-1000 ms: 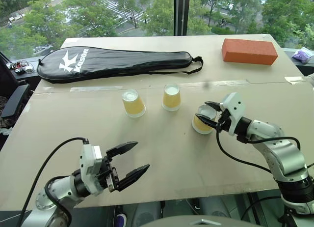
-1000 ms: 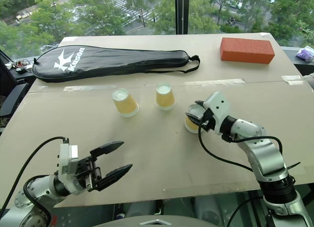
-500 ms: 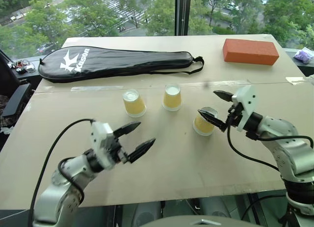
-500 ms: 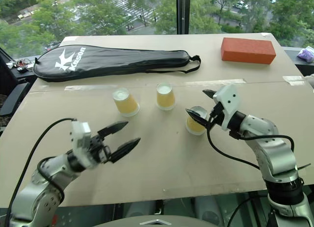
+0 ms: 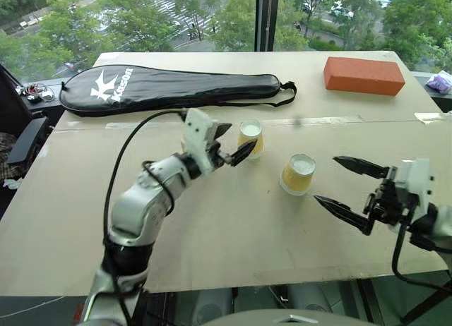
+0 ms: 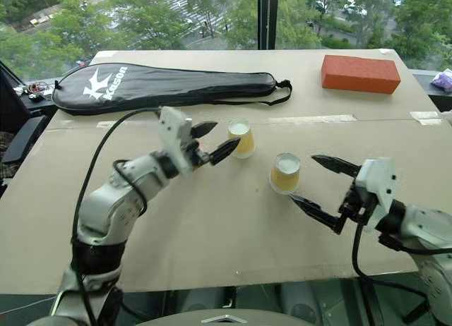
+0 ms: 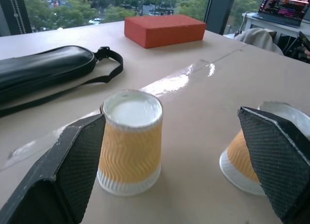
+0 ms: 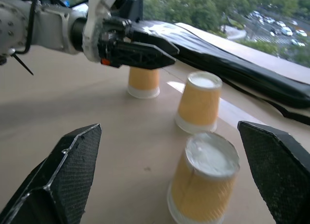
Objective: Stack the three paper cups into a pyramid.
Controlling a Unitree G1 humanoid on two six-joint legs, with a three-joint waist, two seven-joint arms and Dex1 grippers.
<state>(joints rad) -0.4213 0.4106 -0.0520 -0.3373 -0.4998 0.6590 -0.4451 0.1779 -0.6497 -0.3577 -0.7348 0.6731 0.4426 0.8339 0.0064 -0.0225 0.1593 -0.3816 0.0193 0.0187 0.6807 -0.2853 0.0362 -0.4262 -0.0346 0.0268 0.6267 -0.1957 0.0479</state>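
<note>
Three paper cups are seen upside down and apart on the counter, none stacked. The leftmost cup is largely hidden in the head views behind the left pincer, spread wide and empty. The right pincer is held wide and empty near the rightmost cup.

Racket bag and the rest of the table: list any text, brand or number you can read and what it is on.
"Kason", white letters beside a white star-like logo, on the black racket bag.
Laptop screen behind the table: content too small to read.
Cups, brick: no text visible.
</note>
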